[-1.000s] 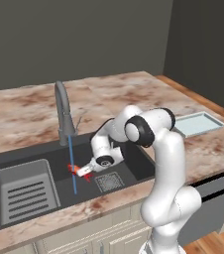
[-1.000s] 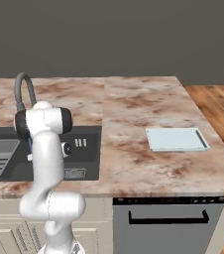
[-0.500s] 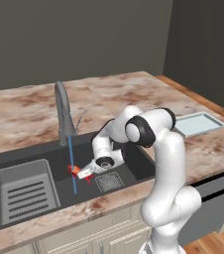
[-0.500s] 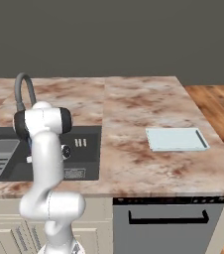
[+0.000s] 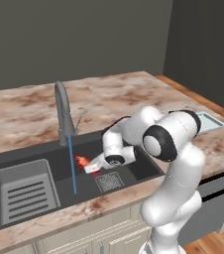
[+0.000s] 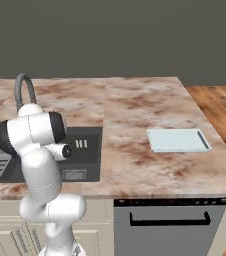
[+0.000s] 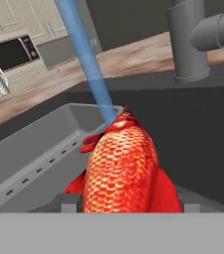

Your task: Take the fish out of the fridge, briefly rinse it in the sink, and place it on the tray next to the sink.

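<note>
Your gripper (image 5: 90,167) sits low inside the sink (image 5: 134,166), its fingers clenched on the fish (image 5: 82,161). In the left base view the fish sticks out from the fingertips toward the water stream (image 5: 72,163), its red tip just beside the blue line. The stream drops straight from the tap (image 5: 62,111) spout to the basin floor.

In the hand view the fish (image 7: 121,171) rises from between the 2 fingertips, scales toward the camera, far end meeting the stream (image 7: 86,59). Whether the water actually touches the fish or passes just behind it, you cannot tell from that angle. The base of the tap (image 7: 188,42) stands on the sink's dark rim at upper right of that view.

The grey slotted basket (image 5: 25,191) fills the left part of the sink, near the fish but apart from it; the hand view shows its slotted wall (image 7: 39,149) just beside and below the fish. The square drain grate (image 5: 109,181) lies on the basin floor under the wrist.

The tray (image 6: 177,140) lies flat on the counter (image 6: 135,105) well to the right of the sink (image 6: 87,150), seen in full in the right base view; the left base view catches its corner (image 5: 210,120) behind the elbow. A dishwasher front with a dark bar handle (image 6: 169,219) sits below the counter under the tray.
</note>
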